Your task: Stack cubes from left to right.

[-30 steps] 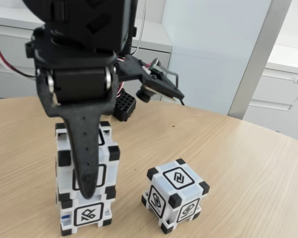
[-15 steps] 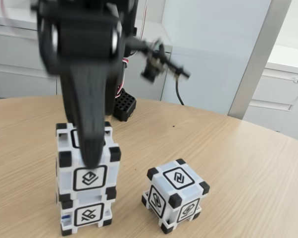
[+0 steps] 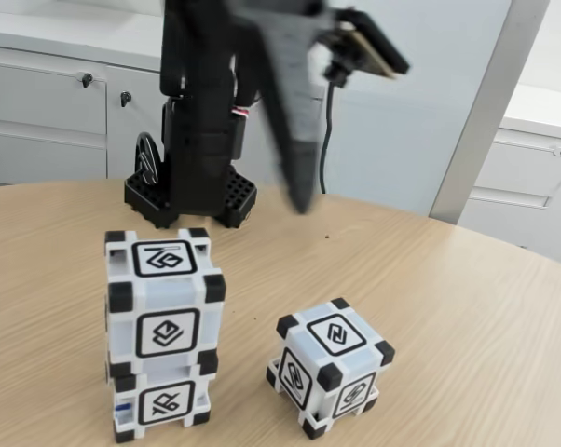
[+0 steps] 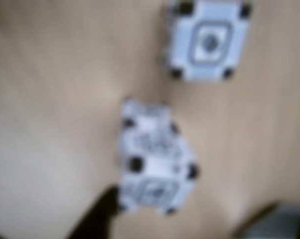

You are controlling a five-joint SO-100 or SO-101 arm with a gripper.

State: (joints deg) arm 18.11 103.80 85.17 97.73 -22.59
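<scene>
Your counter (image 3: 467, 307) is pale wood-grain laminate. Two cubes (image 3: 161, 331) stand stacked at fixed-view left; the third cube (image 3: 331, 366) sits just beside them, right. All white plastic, black corner blocks, black-framed glyphs, no readable text. Claw (image 3: 299, 186) blurred above; it is open and empty.

A round-edged, light wood bench (image 3: 467, 307) fills the foreground. Behind it run pale grey cabinets (image 3: 47, 102) with small dark knobs, a pale blue-white wall panel (image 3: 402, 130) and a slanting grey post (image 3: 481, 112), all in soft, even light.
</scene>
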